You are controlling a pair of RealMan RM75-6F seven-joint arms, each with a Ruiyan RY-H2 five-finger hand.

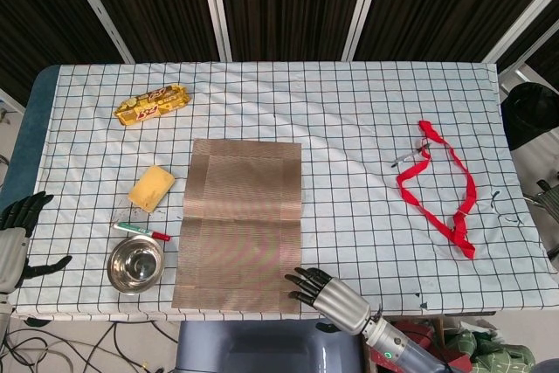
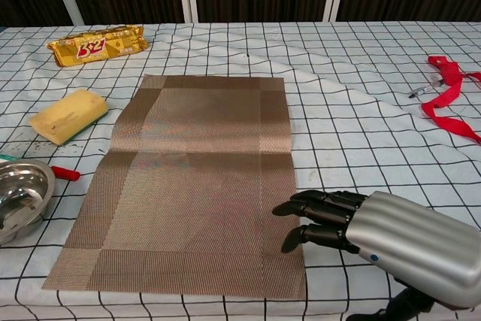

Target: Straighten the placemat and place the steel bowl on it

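Under my right hand (image 2: 331, 219): near corner of the placemat (image 2: 195, 178), fingers spread and holding nothing, tips over its edge, placed, I judge, to press and square it. Far across the mat from this hand: steel bowl (image 1: 135, 264), off the mat, just beside its other long edge, awaiting placement. Beyond the bowl: my left hand (image 1: 19, 238), fingers apart, empty, over the table's left edge, likely kept ready for the bowl.

steel bowl (image 1: 135, 263) left of placemat (image 1: 239, 223)
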